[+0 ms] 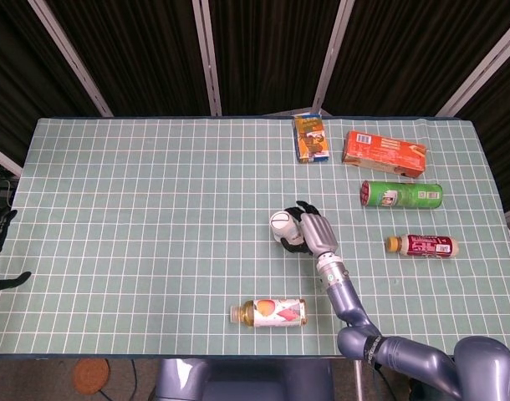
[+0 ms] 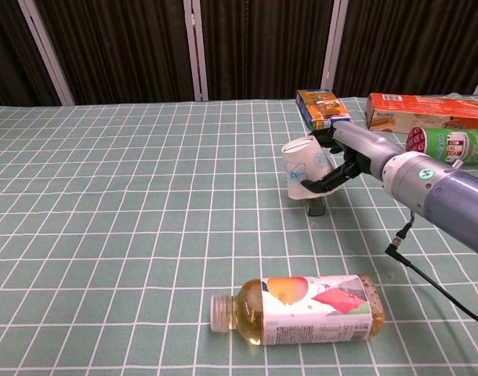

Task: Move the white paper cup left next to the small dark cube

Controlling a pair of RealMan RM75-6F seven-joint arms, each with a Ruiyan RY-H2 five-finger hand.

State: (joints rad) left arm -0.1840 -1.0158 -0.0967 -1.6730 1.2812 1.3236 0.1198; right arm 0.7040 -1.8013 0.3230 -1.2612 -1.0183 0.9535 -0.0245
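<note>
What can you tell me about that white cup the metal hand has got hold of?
The white paper cup looks like thin paper, white with a faint blue flower print on its side. It is upside down, its closed base on top, and tilted. The right hand grips it from the side, dark fingers wrapped round its wall. It is near the middle of the green checked table, right above the small dark cube; whether it touches the cloth is unclear.

The right hand (image 2: pixel 338 160) has black fingers (image 2: pixel 321 182) and a grey back. Behind them come a silver wrist and a blue-grey arm with a thin black cable.
</note>
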